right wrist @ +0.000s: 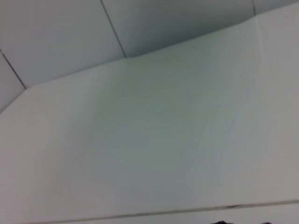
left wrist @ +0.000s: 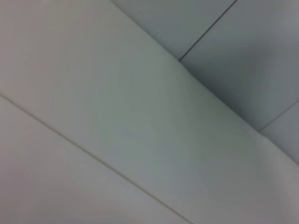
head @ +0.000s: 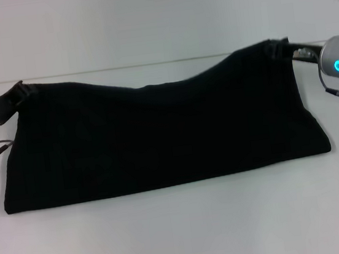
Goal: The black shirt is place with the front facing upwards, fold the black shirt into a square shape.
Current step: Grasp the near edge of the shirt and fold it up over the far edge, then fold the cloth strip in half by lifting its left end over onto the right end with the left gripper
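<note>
My left pincer [head: 21, 89] pinches the black shirt [head: 158, 134] at ten o'clock, my right pincer [head: 276, 48] at two o'clock, above the desk [head: 183, 237].

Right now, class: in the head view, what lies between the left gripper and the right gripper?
The black shirt alone. It spans the white table from the left gripper at one upper corner to the right gripper at the other, sagging between them. The head view shows this.

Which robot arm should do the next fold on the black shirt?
Neither alone, probably both together. The left gripper is at the far left corner of the black shirt, and the right gripper is at the far right corner. The edge sags between them, so each is well placed for its own side.
</note>
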`<state>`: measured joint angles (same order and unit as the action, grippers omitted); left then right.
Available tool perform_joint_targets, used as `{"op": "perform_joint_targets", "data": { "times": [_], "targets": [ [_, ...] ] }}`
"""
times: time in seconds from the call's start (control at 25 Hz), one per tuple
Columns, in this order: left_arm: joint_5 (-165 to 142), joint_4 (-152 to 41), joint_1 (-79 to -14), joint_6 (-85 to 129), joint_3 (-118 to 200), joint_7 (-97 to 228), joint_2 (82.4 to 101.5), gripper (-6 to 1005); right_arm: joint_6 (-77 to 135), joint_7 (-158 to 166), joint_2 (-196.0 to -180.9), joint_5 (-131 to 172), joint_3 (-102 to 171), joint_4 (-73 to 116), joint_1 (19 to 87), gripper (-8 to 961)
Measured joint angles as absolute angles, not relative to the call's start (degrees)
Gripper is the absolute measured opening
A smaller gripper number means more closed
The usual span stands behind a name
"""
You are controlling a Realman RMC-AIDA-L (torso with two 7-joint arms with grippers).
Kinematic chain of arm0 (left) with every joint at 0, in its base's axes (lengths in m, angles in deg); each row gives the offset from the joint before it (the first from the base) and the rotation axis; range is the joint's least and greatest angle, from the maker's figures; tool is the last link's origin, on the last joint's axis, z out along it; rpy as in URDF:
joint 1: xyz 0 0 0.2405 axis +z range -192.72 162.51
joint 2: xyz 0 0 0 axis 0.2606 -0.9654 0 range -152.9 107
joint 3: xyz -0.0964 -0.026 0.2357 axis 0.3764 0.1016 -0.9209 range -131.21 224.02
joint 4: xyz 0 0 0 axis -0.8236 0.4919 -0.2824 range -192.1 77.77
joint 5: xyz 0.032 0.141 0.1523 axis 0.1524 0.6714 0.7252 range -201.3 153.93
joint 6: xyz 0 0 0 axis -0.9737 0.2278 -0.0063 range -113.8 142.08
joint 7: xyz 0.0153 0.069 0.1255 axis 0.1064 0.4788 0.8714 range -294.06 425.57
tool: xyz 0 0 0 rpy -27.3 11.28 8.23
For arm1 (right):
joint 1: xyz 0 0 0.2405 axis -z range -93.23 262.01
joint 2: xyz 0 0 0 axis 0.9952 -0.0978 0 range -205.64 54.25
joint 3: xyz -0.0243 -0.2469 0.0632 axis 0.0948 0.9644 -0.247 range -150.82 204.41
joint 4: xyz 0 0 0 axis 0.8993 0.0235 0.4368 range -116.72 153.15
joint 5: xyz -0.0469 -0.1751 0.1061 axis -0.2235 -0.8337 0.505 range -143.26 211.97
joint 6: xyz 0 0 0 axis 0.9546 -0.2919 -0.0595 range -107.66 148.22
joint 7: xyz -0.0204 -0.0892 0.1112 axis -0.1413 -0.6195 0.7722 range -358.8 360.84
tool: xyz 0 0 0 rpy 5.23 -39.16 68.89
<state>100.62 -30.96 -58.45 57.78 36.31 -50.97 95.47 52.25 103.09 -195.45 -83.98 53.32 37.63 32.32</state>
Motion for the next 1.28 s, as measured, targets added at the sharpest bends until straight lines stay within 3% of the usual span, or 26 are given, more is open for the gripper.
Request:
{"op": "perform_joint_targets", "data": {
  "times": [0.2,0.36,0.64,0.88,1.12,1.28],
  "targets": [
    [93.7,-33.5,-58.1,55.6,36.6,-43.9,95.55,134,51.1,96.2,-195.56,-78.6,53.3,36.9,32.7,64],
    [90.8,-35.0,-58.0,54.5,36.4,-41.2,95.49,183,46.5,94.9,-195.7,-75.6,53.4,35.5,32.5,234],
    [90.5,-35.6,-57.9,53.0,35.4,-37.5,95.66,461,45.5,94.8,-195.62,-75.3,53.4,34.3,32.6,506],
    [88.7,-35.9,-56.2,56.5,35.6,-38.5,95.1,660,50.0,94.9,-195.46,-75.3,52.9,34.4,34.4,500],
    [87.8,-36.4,-51.1,79.6,31.3,-49.1,89.06,778,75.2,88.5,-194.79,-75.3,53.5,40.9,41.2,512],
    [87.9,-35.7,-46.9,92.2,25.3,-55.9,86.23,779,89.7,77.9,-194.04,-75.7,55.8,42.4,44.6,539]
  ]
}}
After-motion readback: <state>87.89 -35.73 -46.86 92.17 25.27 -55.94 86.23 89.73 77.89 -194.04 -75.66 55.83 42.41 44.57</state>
